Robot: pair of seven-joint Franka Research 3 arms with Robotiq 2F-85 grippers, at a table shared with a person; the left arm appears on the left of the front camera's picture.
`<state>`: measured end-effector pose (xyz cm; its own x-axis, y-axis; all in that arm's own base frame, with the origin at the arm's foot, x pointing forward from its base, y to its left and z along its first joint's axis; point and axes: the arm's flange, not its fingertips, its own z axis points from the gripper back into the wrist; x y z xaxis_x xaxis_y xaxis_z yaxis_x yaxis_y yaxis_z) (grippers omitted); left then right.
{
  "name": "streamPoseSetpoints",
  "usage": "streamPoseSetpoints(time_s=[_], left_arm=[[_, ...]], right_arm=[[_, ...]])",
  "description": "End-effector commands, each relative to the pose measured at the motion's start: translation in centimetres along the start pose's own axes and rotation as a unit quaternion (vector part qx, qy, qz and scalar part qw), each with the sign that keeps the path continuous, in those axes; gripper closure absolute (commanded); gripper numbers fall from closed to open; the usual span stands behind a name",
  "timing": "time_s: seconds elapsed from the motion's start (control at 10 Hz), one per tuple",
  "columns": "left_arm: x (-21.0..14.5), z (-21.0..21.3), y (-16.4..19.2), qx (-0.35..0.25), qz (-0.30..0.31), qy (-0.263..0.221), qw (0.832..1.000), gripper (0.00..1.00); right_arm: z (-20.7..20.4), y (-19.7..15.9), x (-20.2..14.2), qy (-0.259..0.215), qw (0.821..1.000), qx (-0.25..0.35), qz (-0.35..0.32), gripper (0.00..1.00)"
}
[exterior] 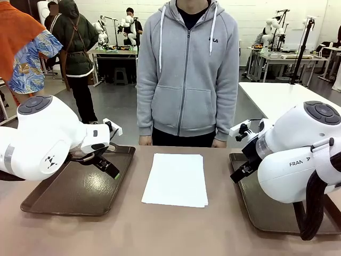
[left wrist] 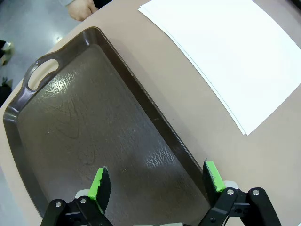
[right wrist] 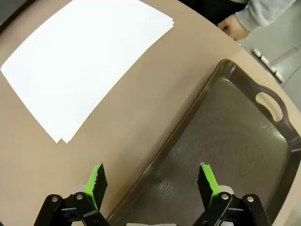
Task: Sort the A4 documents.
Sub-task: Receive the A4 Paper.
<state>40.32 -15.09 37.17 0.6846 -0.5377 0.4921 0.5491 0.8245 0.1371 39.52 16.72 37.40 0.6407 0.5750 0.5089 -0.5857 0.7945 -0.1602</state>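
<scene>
A stack of plain white A4 documents (exterior: 176,178) lies flat in the middle of the brown desk (exterior: 160,234). It sits between two dark brown plastic handled trays, apart from both. One tray (exterior: 80,192) is toward the desk's left edge, the other (exterior: 256,208) toward its right edge.

The left jaws hang released and empty over the left tray's floor (left wrist: 84,127), green pads (left wrist: 99,181) spread wide. The right jaws are also released and empty, straddling the inner rim of the right tray (right wrist: 225,150).

Nothing is sorted yet, so the step in hand looks like a first reach to the stack (left wrist: 225,52). Thin sheets lying flat give little to pinch. A good approach is probably to come in low at a fanned corner (right wrist: 61,136), lift the top sheet alone, and check that none clings beneath. It should then go down flat on a tray floor without creasing.

A person in a grey hooded jacket (exterior: 186,69) stands at the far edge, with both hands hanging just beyond it, so reaches should stay short of that edge.

The number of sheets cannot be counted, since only a few edges show at the corners. No print is visible to say how the sheets differ. The white right arm (exterior: 298,154) covers much of the right tray.
</scene>
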Motion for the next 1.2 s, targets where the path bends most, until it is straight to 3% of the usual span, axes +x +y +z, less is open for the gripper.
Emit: streamPoseSetpoints(time_s=[0.0, 0.2, 0.3, 0.5, 0.7, 0.9, 1.1], left_arm=[[0.0, 0.0, 0.1, 0.000, 0.001, 0.000, 1.000, 0.00], [0.0, 0.0, 0.0, 0.000, 0.000, 0.000, 1.000, 0.00], [-0.5, 1.5, -0.7, 0.021, -0.007, -0.004, 1.000, 0.00], [-2.1, 5.7, -0.3, 0.041, 0.011, -0.001, 0.999, 0.00], [-3.5, 9.8, 0.3, 0.003, 0.025, -0.022, 0.999, 0.00], [-5.5, 14.1, 1.8, -0.048, 0.058, -0.077, 0.994, 0.00], [-7.6, 16.8, 2.6, -0.083, 0.094, -0.111, 0.986, 0.00]], right_arm=[[0.0, 0.0, 0.0, 0.000, 1.000, 0.000, 0.000, 0.00], [0.0, 0.0, 0.0, 0.000, 1.000, 0.000, 0.000, 0.00], [1.9, 0.2, -0.3, -0.007, 0.999, -0.037, -0.005, 0.00], [6.5, -1.5, -2.0, -0.031, 0.999, -0.024, -0.036, 0.00], [11.1, -3.7, -3.7, -0.066, 0.997, 0.018, -0.046, 0.00], [15.1, -5.4, -5.9, -0.091, 0.993, 0.049, -0.050, 0.00], [17.6, -6.3, -7.8, -0.101, 0.992, 0.052, -0.055, 0.00]])
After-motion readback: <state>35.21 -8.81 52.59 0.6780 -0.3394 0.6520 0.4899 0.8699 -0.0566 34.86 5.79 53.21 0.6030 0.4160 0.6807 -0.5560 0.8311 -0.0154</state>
